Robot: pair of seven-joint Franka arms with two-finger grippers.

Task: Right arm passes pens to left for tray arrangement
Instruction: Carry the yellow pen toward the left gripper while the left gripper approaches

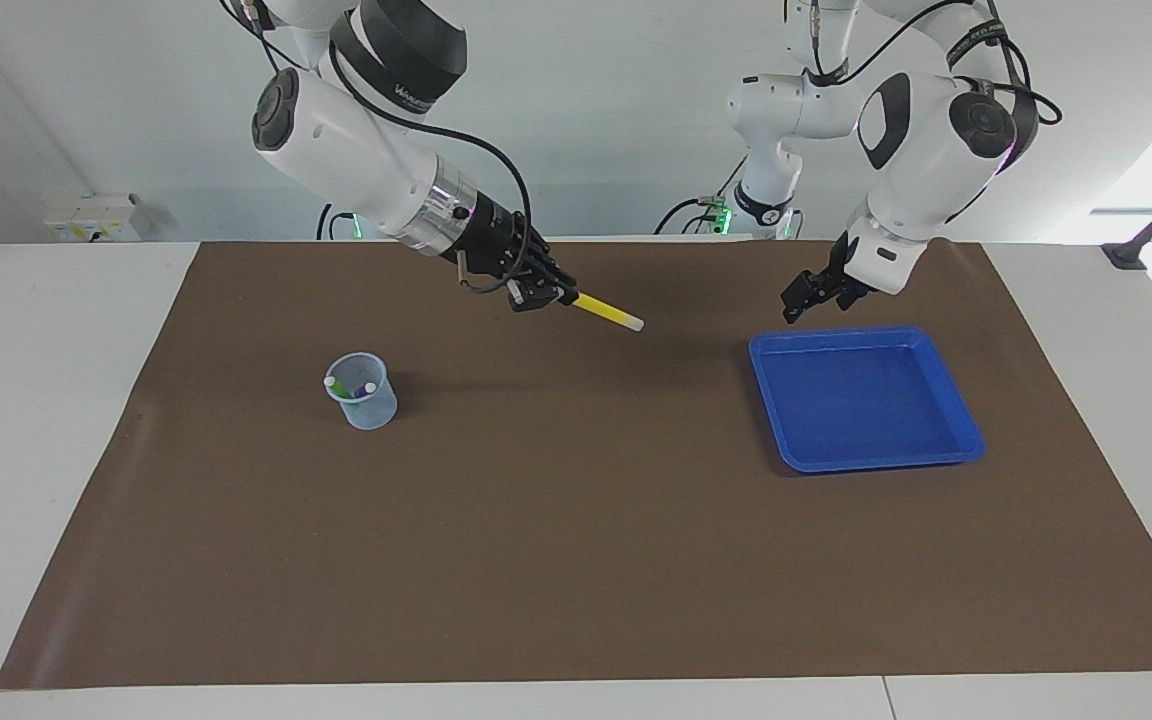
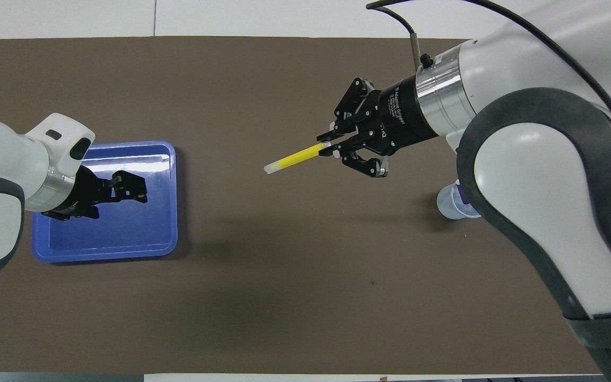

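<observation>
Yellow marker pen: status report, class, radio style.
Right gripper shut on yellow marker pen, up over brown mat. Left gripper open, empty, above shallow blue plastic tray's rim. Nothing between them.

Both views are bright and evenly lit from above, and the brown mat (image 1: 576,500) shows matte with no glare. A window glow washes out the edge of the facing view near the blue tray (image 1: 866,398), whose glossy floor carries pale reflections. Soft, blurred shadows lie on the mat beside the tray and beside the cup (image 1: 362,390); the picture is sharp, with little edge distortion.
</observation>
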